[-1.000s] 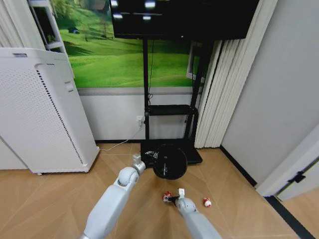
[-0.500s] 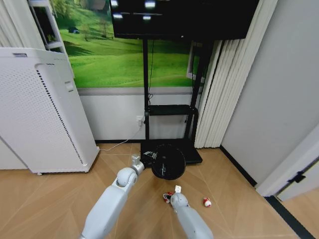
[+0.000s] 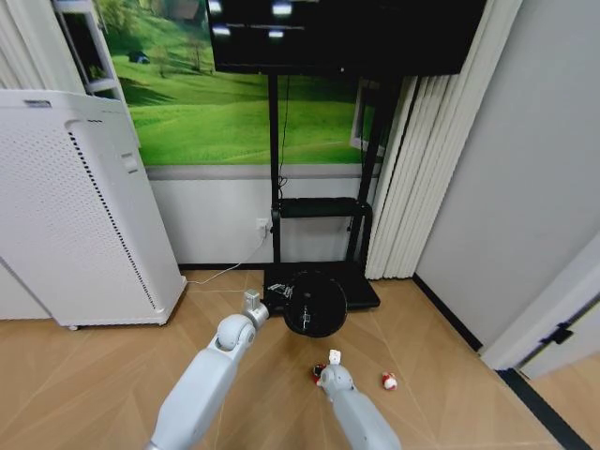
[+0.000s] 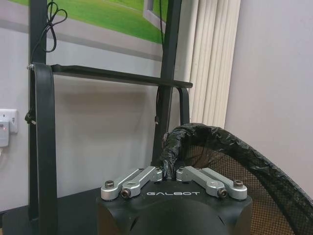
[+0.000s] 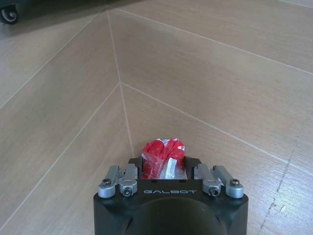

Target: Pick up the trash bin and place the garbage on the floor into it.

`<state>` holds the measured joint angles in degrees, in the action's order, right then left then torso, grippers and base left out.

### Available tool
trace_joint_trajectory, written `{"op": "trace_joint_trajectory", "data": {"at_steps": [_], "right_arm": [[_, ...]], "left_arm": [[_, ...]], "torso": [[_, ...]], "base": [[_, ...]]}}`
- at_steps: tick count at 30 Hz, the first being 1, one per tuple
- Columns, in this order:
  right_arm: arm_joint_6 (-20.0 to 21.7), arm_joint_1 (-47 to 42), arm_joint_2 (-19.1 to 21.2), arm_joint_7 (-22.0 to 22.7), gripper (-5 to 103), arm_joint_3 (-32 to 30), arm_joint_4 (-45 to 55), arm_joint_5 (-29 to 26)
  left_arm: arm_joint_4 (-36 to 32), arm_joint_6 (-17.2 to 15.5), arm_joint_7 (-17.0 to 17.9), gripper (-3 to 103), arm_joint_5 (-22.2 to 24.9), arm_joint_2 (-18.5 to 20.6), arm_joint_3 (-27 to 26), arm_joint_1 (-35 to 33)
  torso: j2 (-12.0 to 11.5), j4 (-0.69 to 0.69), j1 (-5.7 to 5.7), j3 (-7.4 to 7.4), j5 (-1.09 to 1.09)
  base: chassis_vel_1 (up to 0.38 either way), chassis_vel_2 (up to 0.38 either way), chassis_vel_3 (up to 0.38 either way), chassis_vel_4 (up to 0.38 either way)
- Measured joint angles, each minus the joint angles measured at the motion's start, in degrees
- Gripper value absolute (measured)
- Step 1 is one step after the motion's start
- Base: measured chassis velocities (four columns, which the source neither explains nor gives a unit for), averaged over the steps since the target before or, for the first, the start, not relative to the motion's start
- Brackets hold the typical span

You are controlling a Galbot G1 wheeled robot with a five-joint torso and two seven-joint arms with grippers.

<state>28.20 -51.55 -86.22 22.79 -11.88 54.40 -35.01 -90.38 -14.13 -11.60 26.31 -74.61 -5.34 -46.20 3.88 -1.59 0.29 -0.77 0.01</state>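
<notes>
The trash bin (image 3: pixel 316 303) is a small black round one with a bag-lined rim (image 4: pixel 230 134), held just above the floor in front of the TV stand. My left gripper (image 3: pixel 283 294) is shut on its near rim (image 4: pixel 169 155). A red-and-white scrap of garbage (image 5: pixel 164 154) sits pinched between the fingers of my right gripper (image 5: pixel 165 169), low over the wooden floor. From the head view this right gripper (image 3: pixel 330 364) is just in front of the bin, with the scrap (image 3: pixel 319 370) between its fingers. A second red-and-white scrap (image 3: pixel 388 381) lies on the floor to its right.
A tall white perforated appliance (image 3: pixel 75 206) stands at the left. The black TV stand (image 3: pixel 364 292) with its low shelf is right behind the bin, against the wall. Curtains (image 3: pixel 412 178) and a grey wall close off the right; open wooden floor (image 3: pixel 112 375) lies at the front left.
My left arm has shifted the bin slightly left and away. The right arm has drifted a little left, with the scrap staying at its gripper.
</notes>
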Motion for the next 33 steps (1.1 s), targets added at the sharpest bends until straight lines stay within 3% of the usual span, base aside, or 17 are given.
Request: {"op": "trace_joint_trajectory", "data": {"at_steps": [6,13,17,24,27,29,33], "right_arm": [[0.11,-2.40,2.22,-0.26,45,-3.67,6.63,-0.05],[-0.55,-7.70,7.47,-2.01,45,-13.19,26.10,-3.24],[-1.18,-7.89,8.50,-1.85,45,-16.16,32.65,-5.19],[-0.20,-7.52,9.70,-0.80,45,-17.74,47.87,-11.85],[0.15,-8.46,10.30,-0.56,44,-16.60,55.24,-15.20],[2.02,-8.99,10.63,1.19,44,-14.62,62.27,-20.92],[3.49,-9.30,10.98,2.70,44,-11.82,66.43,-24.64]], "left_arm": [[0.06,0.11,0.05,7,0.02,-0.12,-1.33,-0.67],[2.64,0.18,1.03,7,-0.65,-0.93,-10.07,-2.12],[4.77,0.01,2.49,7,0.14,-0.79,-12.14,-2.26],[8.06,0.17,2.82,7,-0.06,-1.47,-11.35,-2.20],[9.82,0.46,2.74,7,-1.26,-3.33,-9.71,-1.34],[11.21,0.59,2.70,7,-2.00,-5.83,-8.07,-0.24],[12.71,0.79,2.75,7,-3.23,-8.43,-5.79,0.81]], "torso": [[-0.01,-0.01,0.01,-0.02,0.01],[-0.01,0.00,0.01,-0.01,-0.01],[-0.01,0.00,0.01,-0.01,0.00],[0.00,0.01,0.01,0.00,-0.02],[-0.01,-0.03,0.01,0.00,0.00],[0.00,-0.02,0.01,0.01,-0.02],[0.00,-0.03,0.00,0.00,-0.03]], "base": [[0.000,0.000,0.000,0.000],[0.000,0.000,0.000,0.000],[0.000,0.000,0.000,0.000],[0.000,0.000,0.000,0.000],[0.000,0.000,0.000,0.000],[0.000,0.000,0.000,0.000],[0.000,0.000,0.000,0.000]]}}
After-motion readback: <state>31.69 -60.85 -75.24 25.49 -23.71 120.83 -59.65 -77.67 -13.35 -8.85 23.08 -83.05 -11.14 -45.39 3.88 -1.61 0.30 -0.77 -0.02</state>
